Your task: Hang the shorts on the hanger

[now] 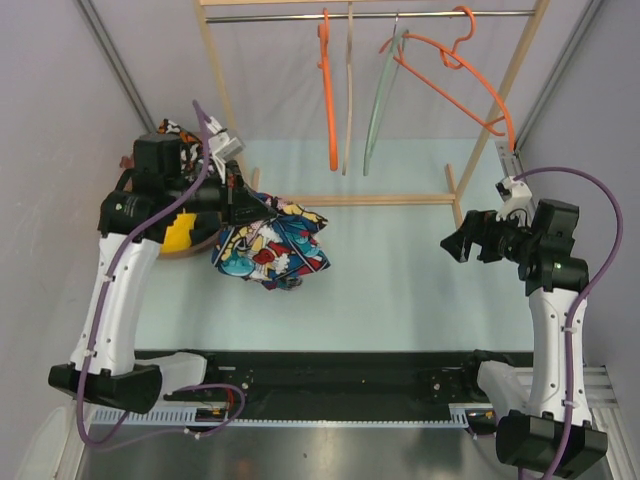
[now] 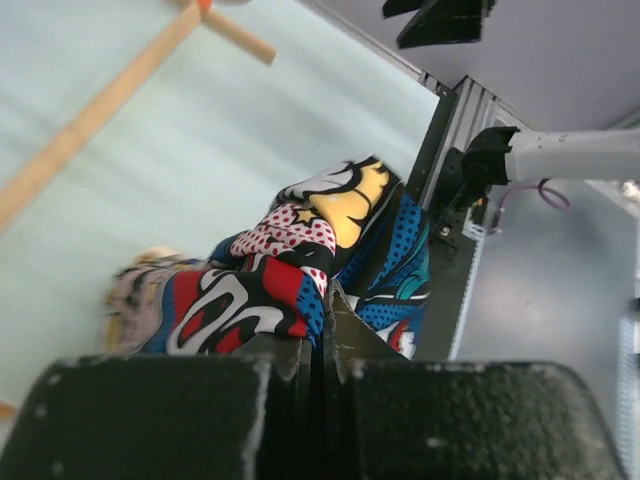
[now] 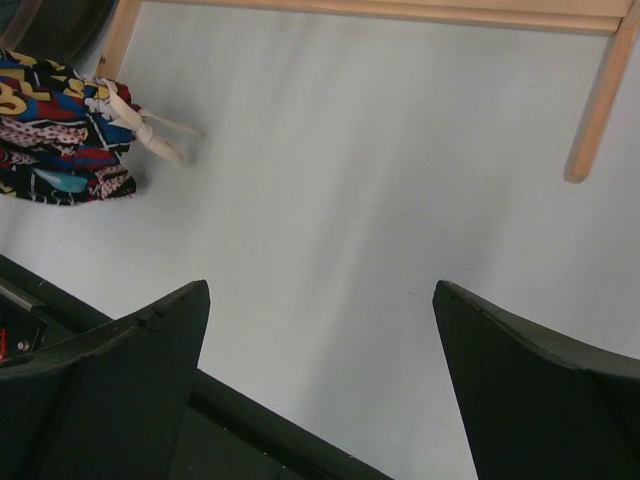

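The left end effector (image 1: 238, 205) is closed tightly on the shorts (image 1: 272, 242). In the left wrist view its two black fingers (image 2: 150, 420) stand pressed together with a fold of the printed cloth between them. The shorts hang from this grip as a crumpled bundle over the left part of the pale desk (image 1: 400, 270), just in front of the lower bar of the wooden rack (image 1: 350, 199). I cannot tell whether the lowest fold touches the desk.

In the right wrist view the same bundle shows at the upper left, and its pale drawstring (image 3: 150, 132) sticks out to the side.

The right end effector (image 1: 460, 245) is wide open and holds nothing. Its dark fingers (image 3: 120, 380) stand far apart, and between them only the desk surface shows. It is over the right part of the desk, well apart from the shorts and turned towards them.

The hanger (image 1: 450, 72) hangs by its curled hook on the metal rail (image 1: 270, 17) at the top of the rack, near the right end. It is strongly tilted – one corner points up to the left, the other comes down near the right post of the rack. Nothing hangs on it.

To its left on the same rail are a pale green hanger (image 1: 378, 105) and a thicker orange hanger (image 1: 329, 95).

At the left edge of the desk, behind the left arm, a yellow garment (image 1: 180, 232) is partly visible.
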